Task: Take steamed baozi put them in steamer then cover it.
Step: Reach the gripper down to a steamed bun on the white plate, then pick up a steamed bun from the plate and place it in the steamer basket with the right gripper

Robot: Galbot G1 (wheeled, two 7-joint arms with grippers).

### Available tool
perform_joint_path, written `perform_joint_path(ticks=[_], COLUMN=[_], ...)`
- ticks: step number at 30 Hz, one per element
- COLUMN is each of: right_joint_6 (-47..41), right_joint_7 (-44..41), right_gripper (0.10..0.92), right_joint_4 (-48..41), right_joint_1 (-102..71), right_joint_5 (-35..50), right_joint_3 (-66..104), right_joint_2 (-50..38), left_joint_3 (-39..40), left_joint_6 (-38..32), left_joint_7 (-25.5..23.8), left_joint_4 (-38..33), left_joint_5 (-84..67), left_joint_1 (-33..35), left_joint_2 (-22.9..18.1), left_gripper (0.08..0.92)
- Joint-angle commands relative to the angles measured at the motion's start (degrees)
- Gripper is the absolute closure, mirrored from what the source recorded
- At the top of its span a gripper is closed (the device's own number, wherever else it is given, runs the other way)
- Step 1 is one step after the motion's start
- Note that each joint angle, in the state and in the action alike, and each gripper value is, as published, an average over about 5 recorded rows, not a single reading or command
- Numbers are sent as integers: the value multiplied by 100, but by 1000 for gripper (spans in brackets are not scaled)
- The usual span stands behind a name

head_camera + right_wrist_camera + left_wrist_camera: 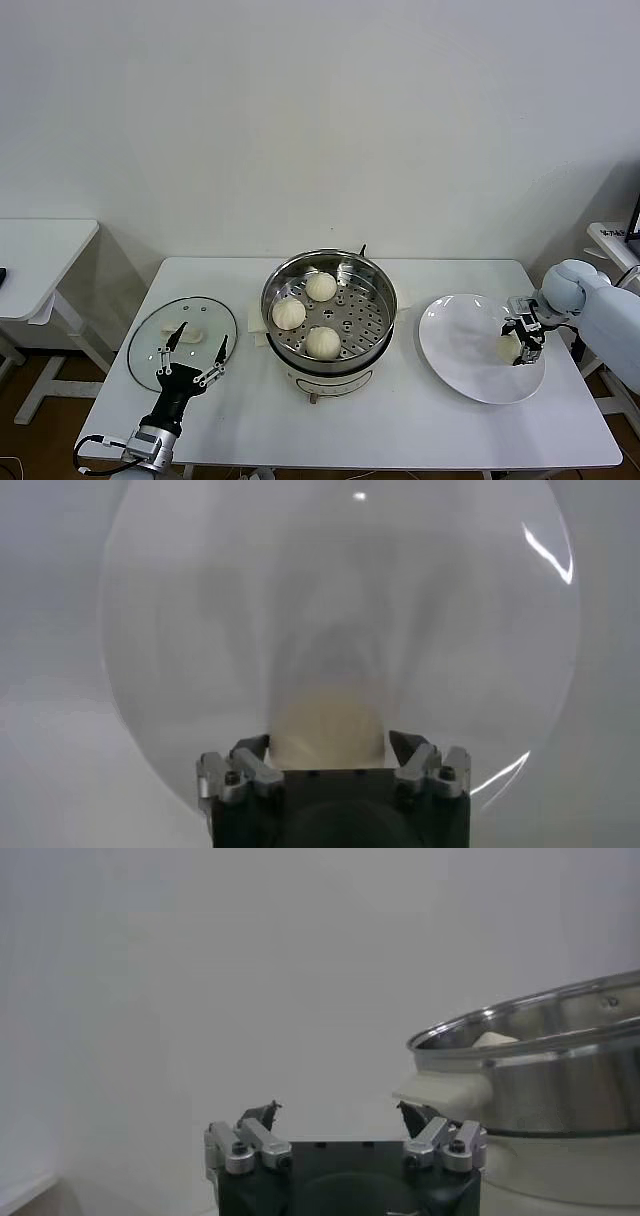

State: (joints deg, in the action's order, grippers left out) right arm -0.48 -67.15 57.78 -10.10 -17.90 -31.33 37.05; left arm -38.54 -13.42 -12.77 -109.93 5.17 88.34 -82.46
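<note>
On the left of the counter [420, 420] my left gripper [191, 361] hovers well above the glass lid [182, 340], jaws spread wide and holding nothing. If I drop onto the lid's white handle [187, 333] off-centre, I judge the lid could tip or skate on the counter, and swinging it over early could knock the steamer [330, 310] rim.

In the middle, the steamer holds three steamed baozi [321, 286] on its perforated tray, apart from one another.

To the right, the white plate [455, 340] carries the last bun [328, 728], and my right gripper [524, 340] sits around it, jaws parted on either side; I cannot tell whether they have touched the dough yet. The danger, as I see it: closing too hard dents the soft bun, too lightly and it slips out during the carry, and a low approach could drag the plate.

Count: four baozi (three in, one out), one steamer, one lid, one plate, two grippers.
</note>
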Motion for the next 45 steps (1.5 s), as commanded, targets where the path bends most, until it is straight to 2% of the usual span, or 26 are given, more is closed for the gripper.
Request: perform_joint_path(ticks=[1,6,11,17,22,27,31,37,45], right_joint_6=[6,-55,-396,-920,-1336,-1843,-2225,-2602,-2719], right_joint_7=[-18,-81,-244,-488,-527,-369,-190,61,164], right_gripper=[313,322,337,338,338,338,338,338,338], right_joint_4=[0,222,838,1799,2590,3191,3447,3349,2751], right_joint_1=[-42,86,770,2363,4260,6092,6961,7177,6563], right_joint_5=[-3,253,1119,2246,3175,4204,4932,5719,5807], right_joint_3=[53,-37,-806,-2186,-3911,-5533,-6170,-6226,-5925], right_joint_2=[13,-170,-676,-1313,-1405,-883,-213,1003,2350], left_joint_3=[22,34,62,101,107,103,71,-6,-165], left_joint_6=[0,3,11,23,19,7,-8,-28,-24], left_joint_7=[8,14,24,40,35,24,-2,-38,-79], left_joint_4=[10,4,-11,-23,15,40,72,112,143], left_joint_5=[4,14,17,19,14,1,-26,-87,-188], left_joint_1=[-9,-10,-16,-35,-71,-112,-152,-209,-239], left_joint_2=[-11,-9,-6,3,31,64,86,115,191], left_gripper=[177,177,177,177,177,177,177,177,177])
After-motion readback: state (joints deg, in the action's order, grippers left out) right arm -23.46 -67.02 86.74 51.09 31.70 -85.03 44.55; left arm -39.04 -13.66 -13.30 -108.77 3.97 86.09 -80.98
